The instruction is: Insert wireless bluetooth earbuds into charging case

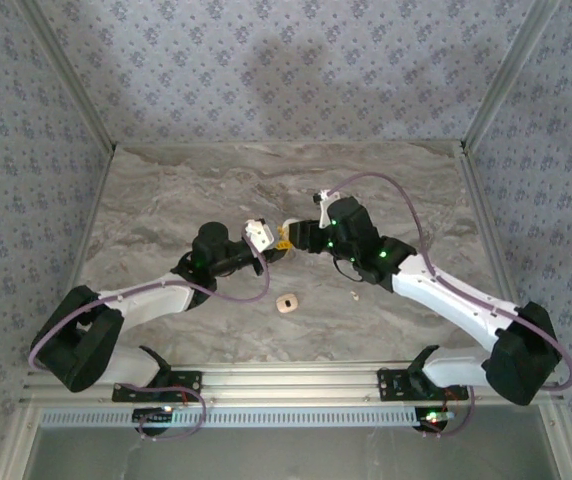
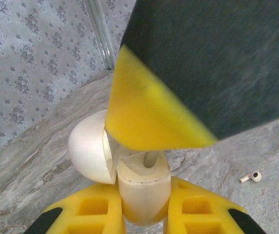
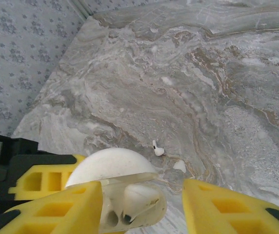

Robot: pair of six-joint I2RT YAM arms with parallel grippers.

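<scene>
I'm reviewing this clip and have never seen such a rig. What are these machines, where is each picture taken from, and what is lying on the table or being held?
Two robot arms are bolted at the near edge of a marble table. One picture looks down from above and behind them. The other two come from a camera on each wrist, so that arm's own yellow fingers show at the bottom. The left end effector is shut on the open charging case. The right end effector is open, right at the case, where a seated earbud seems to rest. A loose earbud and a tan square piece lie on the table.
</scene>
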